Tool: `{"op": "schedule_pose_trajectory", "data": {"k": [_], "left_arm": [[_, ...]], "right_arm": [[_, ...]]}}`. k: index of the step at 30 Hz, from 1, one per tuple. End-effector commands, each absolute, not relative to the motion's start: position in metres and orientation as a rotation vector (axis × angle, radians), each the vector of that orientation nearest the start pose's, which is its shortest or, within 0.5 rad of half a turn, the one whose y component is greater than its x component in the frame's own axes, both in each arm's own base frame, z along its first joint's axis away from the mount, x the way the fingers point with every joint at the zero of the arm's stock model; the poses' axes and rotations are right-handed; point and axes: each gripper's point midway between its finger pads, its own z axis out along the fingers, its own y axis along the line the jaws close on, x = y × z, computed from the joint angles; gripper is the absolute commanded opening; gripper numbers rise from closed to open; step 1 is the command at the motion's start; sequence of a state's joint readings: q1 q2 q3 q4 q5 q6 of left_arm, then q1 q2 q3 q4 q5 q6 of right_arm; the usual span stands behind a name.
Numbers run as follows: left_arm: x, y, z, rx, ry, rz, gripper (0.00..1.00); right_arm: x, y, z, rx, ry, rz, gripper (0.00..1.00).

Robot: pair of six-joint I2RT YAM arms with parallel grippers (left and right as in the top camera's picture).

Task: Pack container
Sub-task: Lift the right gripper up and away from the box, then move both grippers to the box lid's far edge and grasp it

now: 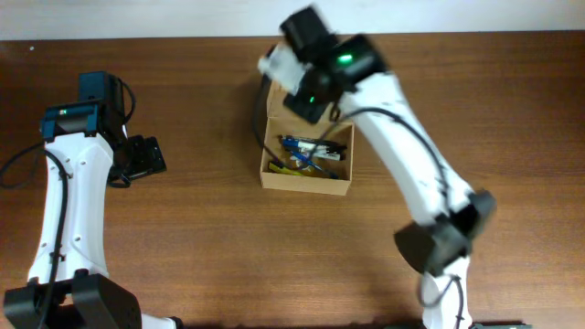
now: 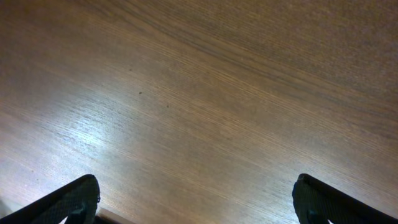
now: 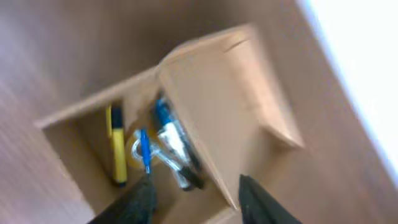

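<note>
Lid flap loose well below open jaws, free to swing back or snag.
Container (image 1: 305,184) mid-table beneath the right arm, lid flap (image 3: 205,118) raised and tilted beside a yellow pen (image 3: 116,149) and blue markers (image 3: 169,134) inside. Right gripper (image 3: 199,202) jaws apart, high above the flap, not clamped on it. Left gripper (image 2: 196,199) spread wide over bare table (image 2: 199,93), well apart from the box. Unpinned, liable to spring open; pressed down askew, likely to catch on the contents.
</note>
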State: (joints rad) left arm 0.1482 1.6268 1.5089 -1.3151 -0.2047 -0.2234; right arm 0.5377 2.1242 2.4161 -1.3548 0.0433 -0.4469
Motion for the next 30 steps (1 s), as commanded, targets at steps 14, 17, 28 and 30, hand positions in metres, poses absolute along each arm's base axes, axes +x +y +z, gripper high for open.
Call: {"op": "schedule_pose_trajectory", "data": {"k": [14,17,28,30], "left_arm": [[0.347,0.057,0.18,-0.519,2.787,0.018,0.99],[0.364,0.035,0.185,-0.472,2.737,-0.187,0.35],[0.437,-0.031,0.208,-0.345,2.468,-0.811,0.01],[0.446,-0.044,0.195,-0.344,2.474,-0.956,0.02]], "right_arm": [[0.422,0.098,0.373,-0.087,2.437,0.431,0.11],[0.432,0.075,0.356,0.02,2.481,0.531,0.04],[0.475,0.048,0.234,0.241,2.718,0.674,0.04],[0.486,0.06,0.21,0.251,2.729,0.801,0.04]]}}
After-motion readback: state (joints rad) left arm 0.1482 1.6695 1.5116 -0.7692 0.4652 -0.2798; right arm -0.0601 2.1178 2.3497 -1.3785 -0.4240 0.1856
